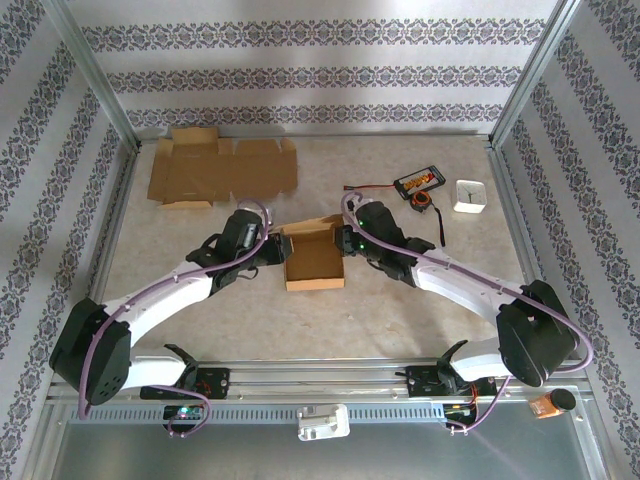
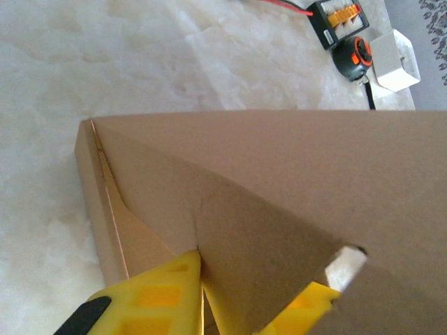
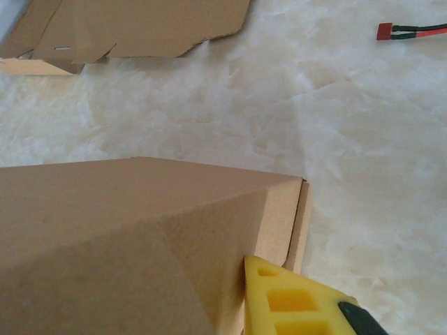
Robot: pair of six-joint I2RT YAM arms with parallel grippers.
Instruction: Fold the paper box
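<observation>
The paper box [image 1: 313,262] sits mid-bench [image 1: 400,310], half-formed. The left claw [image 1: 274,246] pinches its left wall, nearly closed. The right claw [image 1: 344,240] has one finger [image 3: 283,300] against the right wall. The other is hidden, so I cannot tell its grip.

My left arm [image 1: 165,295] and right arm [image 1: 470,290] bend inward; left gripper [image 1: 270,250] is clamped narrow, right gripper [image 1: 346,243] faces it.

brown paper box [image 1: 313,258], partly folded, open-topped, upright at table centre
</observation>
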